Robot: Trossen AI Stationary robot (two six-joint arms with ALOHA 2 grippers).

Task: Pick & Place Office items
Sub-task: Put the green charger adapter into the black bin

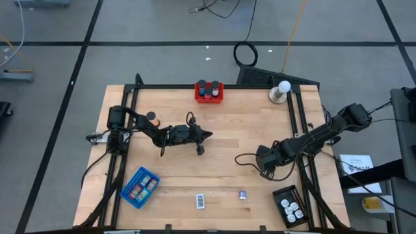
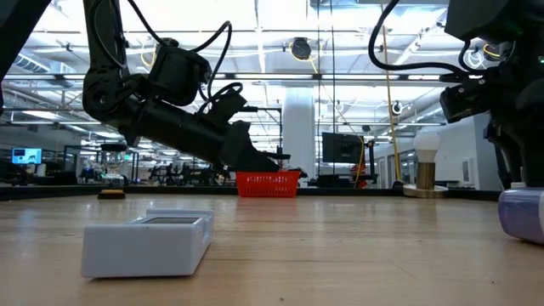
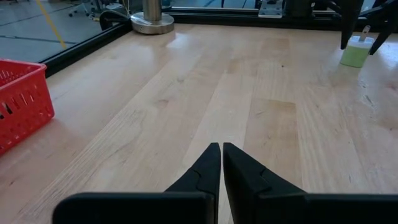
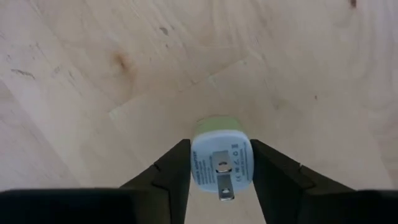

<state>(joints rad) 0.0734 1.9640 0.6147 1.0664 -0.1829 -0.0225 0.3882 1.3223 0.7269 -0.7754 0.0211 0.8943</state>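
A small green plug block with a white face and a metal prong (image 4: 221, 163) stands on the wooden table, seen again farther off in the left wrist view (image 3: 357, 53). My right gripper (image 4: 221, 148) points down over it at the table's right (image 1: 265, 171), shut on it. My left gripper (image 3: 221, 149) is shut on nothing and hovers low over the table's middle (image 1: 205, 134). A white-labelled rectangle (image 1: 200, 200) and a purple bit (image 1: 242, 195) lie flat near the front edge. My right gripper pinches the green plug block between its two fingers, one on each of two opposite sides (image 4: 196, 167), just below the white face. The fingers come from above, pointing down. The block stands upright with its green end on the table.
A red tray (image 1: 209, 99) with black cylinders stands at the far edge. The blue tray (image 1: 140, 187) sits front left and the black tray (image 1: 289, 205) front right. A white ball on a stand (image 1: 281, 91) is far right. Black frame rails run along the table's sides.
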